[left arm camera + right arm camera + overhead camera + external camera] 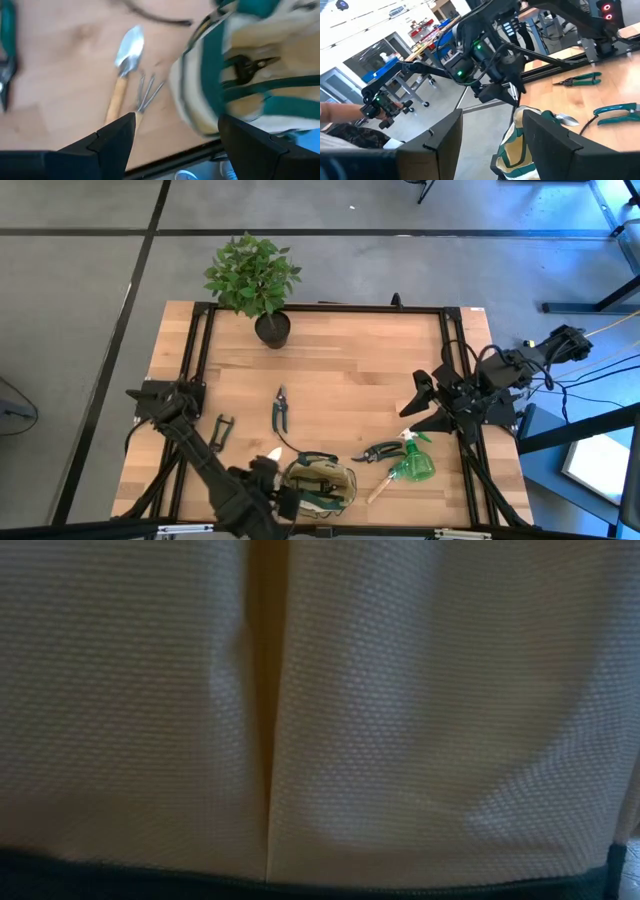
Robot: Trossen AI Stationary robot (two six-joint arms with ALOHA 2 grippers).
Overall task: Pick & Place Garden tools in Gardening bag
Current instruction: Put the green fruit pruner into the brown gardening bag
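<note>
Gardening bag (322,484) upright at table's near edge, tools (385,450) beside.

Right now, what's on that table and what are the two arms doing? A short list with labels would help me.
Bag: gardening bag at the table's near edge, a dark tool already inside
Left gripper: left gripper open, just beside the bag
Beside the bag: trowel and small fork lying on the wood
Middle of table: snips, dark pruners
Right of bag: green-handled pruners, spray bottle
Right gripper: right gripper open, holding nothing, raised at the right side
Far edge: potted plant
</note>
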